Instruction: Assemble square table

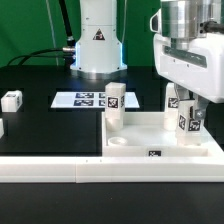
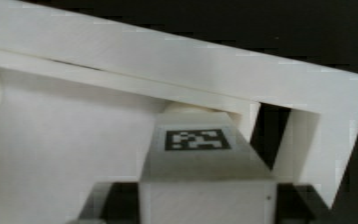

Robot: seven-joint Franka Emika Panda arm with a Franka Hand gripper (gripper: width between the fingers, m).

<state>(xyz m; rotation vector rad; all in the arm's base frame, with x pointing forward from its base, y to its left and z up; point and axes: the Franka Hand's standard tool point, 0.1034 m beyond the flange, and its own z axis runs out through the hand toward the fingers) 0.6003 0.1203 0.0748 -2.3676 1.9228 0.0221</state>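
Fingers (image 1: 196, 110) clench a white leg (image 1: 184, 121) bearing black-white tags upright at the slab's (image 1: 150, 141) four-o'clock corner. Another tagged leg (image 1: 115, 102) stands in its ten-o'clock corner socket.

The arm (image 1: 190, 55) is hanging at the exterior view's right, holding the gripper (image 1: 186, 112) pointed straight down. Its jaws are standing partly apart (neither wide nor fully closed), pressing on both sides of an upright leg (image 1: 184, 124).
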